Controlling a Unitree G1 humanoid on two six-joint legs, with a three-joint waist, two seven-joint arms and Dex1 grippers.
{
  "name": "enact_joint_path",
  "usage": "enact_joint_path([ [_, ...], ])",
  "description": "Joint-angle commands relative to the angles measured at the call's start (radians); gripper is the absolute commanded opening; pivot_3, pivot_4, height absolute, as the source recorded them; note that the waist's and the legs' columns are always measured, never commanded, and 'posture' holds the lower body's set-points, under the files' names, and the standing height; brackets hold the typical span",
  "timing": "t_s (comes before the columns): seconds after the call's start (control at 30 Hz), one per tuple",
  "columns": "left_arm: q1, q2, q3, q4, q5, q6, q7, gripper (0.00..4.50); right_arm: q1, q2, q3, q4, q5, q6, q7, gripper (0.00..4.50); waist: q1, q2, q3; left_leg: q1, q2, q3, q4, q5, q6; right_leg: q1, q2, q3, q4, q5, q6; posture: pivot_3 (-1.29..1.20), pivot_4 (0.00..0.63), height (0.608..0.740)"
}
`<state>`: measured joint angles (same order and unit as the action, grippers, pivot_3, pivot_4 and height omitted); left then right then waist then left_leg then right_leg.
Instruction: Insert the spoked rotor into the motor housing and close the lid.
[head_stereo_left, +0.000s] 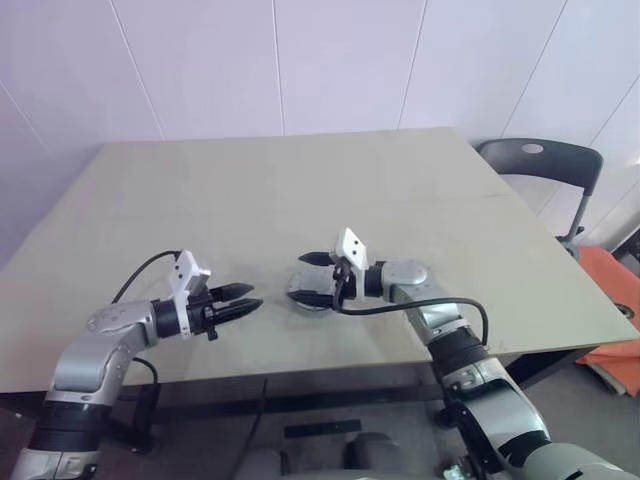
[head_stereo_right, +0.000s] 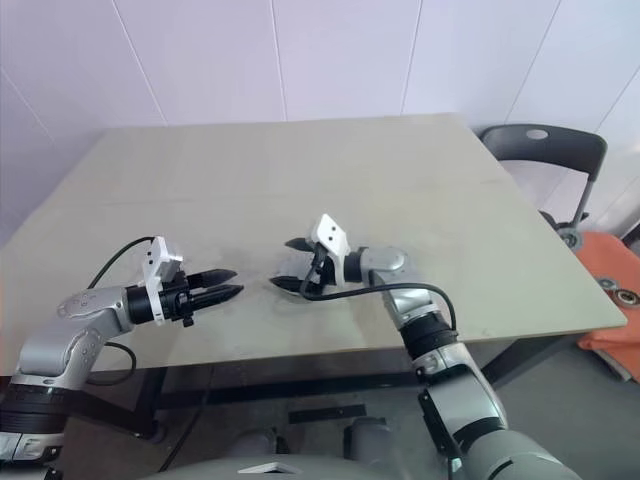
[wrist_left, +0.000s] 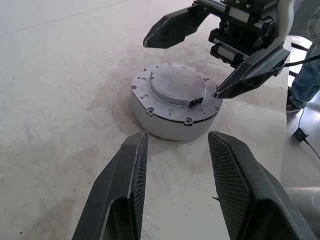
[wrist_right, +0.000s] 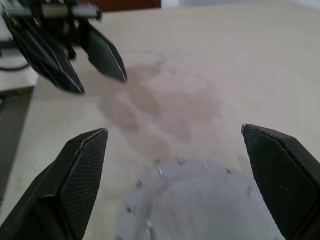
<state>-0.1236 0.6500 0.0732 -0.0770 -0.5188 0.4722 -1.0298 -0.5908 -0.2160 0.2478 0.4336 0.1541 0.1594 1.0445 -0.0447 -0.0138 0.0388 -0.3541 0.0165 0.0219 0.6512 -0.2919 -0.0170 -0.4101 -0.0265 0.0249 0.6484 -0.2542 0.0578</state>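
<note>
While a pale wooden table is seen from above, the motor housing is found near its front edge, sitting as a short round metal cup with the lid already laid flat on top of it. The lid is seen as a grey disc with a raised centre and small screw points around its rim, and it appears seated evenly, with no gap visible around the edge. The spoked rotor cannot be seen anywhere on the table; it is judged to be inside the closed housing, though this is hidden. The right gripper is held just over the lid, its two black fingers spread wide to either side of the housing and clamped on nothing. The left gripper is held level a little to one side, pointing toward the housing, its fingers partly apart and empty, not touching the metal. A dark chair stands beyond the table's far right corner. The task is judged to be not quite finished: insertion and closing look done, but some work with the grippers still seems to be left.
</note>
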Motion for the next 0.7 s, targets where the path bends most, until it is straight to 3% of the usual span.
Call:
enact_joint_path([
  [0.03, -0.016, 0.003, 0.019, -0.009, -0.006, -0.014, -0.002, 2.07, -0.003, -0.018, 0.005, 0.026, -0.022, -0.04, 0.01, 4.48, 0.0, 0.0, 0.0, 0.0, 0.0, 0.0, 0.0, 0.0, 0.0, 0.0, 0.0, 0.0, 0.0, 0.0, 0.0, 0.0, 0.0, 0.74],
  [0.7, -0.01, -0.002, 0.023, -0.021, -0.01, -0.009, 0.017, 2.07, -0.011, -0.002, 0.018, 0.113, -0.055, -0.082, 0.0, 4.48, -0.001, 0.0, 0.0, 0.001, 0.0, 0.0, 0.0, 0.0, 0.0, 0.001, 0.0, 0.0, 0.0, 0.0, 0.0, 0.0, 0.0, 0.74],
])
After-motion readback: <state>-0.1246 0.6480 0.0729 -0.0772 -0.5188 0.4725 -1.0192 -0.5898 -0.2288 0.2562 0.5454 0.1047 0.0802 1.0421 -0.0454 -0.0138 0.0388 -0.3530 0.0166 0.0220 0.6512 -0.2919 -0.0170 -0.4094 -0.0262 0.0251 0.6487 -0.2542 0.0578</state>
